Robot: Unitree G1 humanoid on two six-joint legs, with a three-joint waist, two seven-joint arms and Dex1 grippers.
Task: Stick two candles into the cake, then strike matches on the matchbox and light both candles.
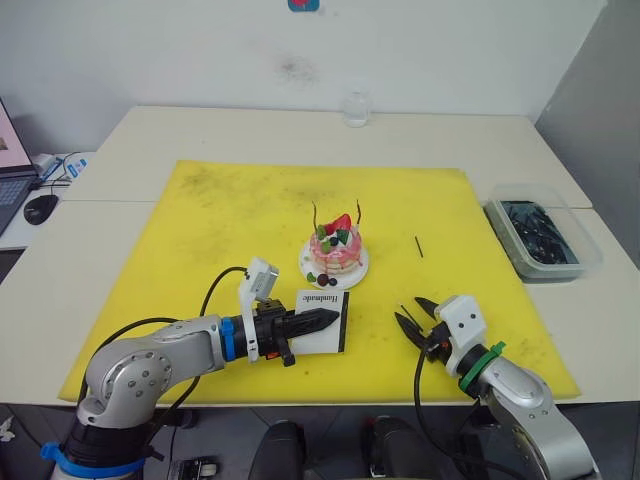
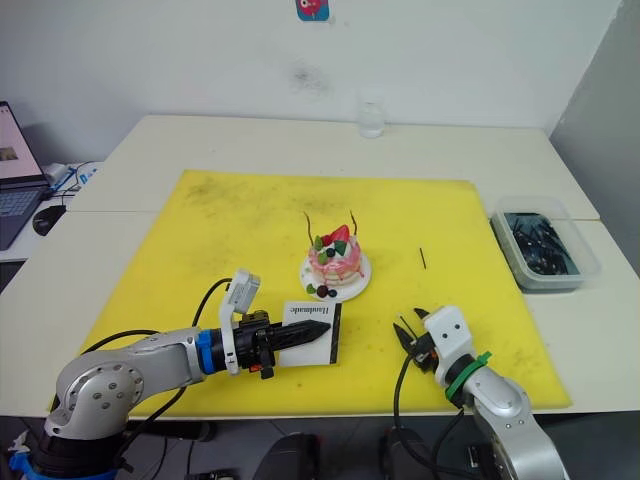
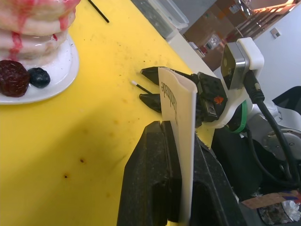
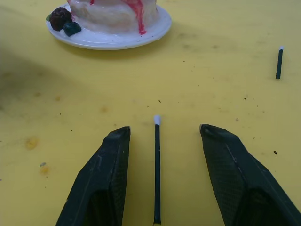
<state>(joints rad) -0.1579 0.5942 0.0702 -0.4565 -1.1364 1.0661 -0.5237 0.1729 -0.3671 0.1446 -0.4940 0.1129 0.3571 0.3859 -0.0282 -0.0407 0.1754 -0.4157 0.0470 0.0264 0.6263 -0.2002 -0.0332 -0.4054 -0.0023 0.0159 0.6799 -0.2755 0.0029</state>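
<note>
Candles (image 1: 314, 214) stand in cake (image 1: 335, 250) | left gripper (image 1: 325, 321) fingers clamp matchbox (image 1: 325, 312) | your right gripper (image 4: 160, 179) fingers spread around match (image 4: 157, 169) | nothing lit.

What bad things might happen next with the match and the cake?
The thin dark match lies flat on the yellow mat between the open right gripper; it might roll or slip away when pinched. The left gripper pinches only one edge of the flat white matchbox, so striking might push it loose. The two thin candles in the pink cake look easy to knock.
</note>
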